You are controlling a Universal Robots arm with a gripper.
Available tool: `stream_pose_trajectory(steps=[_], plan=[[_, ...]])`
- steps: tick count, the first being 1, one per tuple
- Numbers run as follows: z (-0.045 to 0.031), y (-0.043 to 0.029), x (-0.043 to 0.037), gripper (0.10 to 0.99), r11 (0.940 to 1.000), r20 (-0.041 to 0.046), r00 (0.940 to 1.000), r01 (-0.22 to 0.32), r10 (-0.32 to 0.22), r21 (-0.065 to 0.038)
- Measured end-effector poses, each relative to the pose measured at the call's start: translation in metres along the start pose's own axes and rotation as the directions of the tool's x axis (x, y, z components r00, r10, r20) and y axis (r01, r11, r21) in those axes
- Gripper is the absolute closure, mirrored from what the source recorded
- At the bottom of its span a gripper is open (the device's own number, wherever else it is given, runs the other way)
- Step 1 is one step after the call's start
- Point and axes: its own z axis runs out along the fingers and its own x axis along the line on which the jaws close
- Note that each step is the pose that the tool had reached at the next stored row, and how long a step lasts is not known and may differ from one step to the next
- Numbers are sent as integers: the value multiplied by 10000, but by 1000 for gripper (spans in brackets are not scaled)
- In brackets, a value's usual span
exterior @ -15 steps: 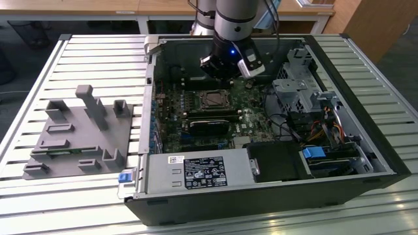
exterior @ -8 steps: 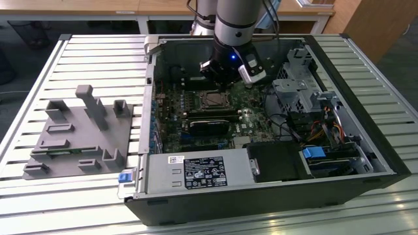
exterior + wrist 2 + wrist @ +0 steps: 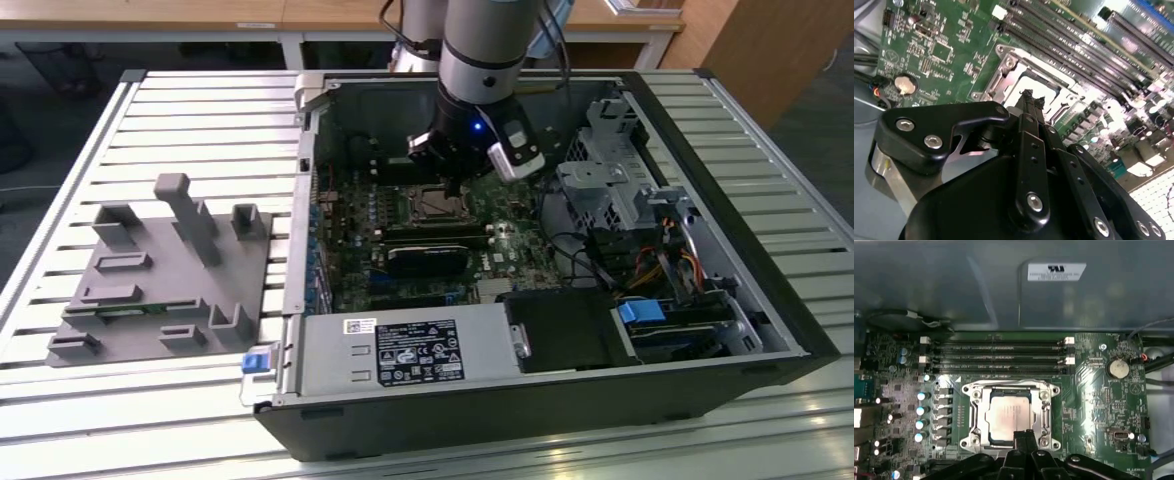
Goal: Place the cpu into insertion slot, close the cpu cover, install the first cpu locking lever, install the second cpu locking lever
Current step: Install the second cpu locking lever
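We see the dull silver square cpu (image 3: 1008,415) seated in the silver-framed black insertion slot (image 3: 974,412); black gripper (image 3: 1023,436) fingers clenched together just above it.

even daylight; glare, blur on motherboard (image 3: 1134,100).

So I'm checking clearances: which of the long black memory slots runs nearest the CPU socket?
The last memory slot of the stack in the first wrist view, directly bordering the insertion slot frame; the other slots lie beyond it, toward the case wall.

Probably a lab, slatted metal workbench (image 3: 160,120), open computer case (image 3: 747,300), wooden desks (image 3: 200,15)
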Motion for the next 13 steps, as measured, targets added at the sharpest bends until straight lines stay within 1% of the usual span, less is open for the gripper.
stream_pose_trajectory(steps=[10,11,13], plan=[[-6,-179,11,980,10000,1,10000,-2,2,-2],[-5,-184,24,980,10000,1,10000,-2,2,-2],[-2,-185,82,980,10000,2,10000,0,0,-2]])
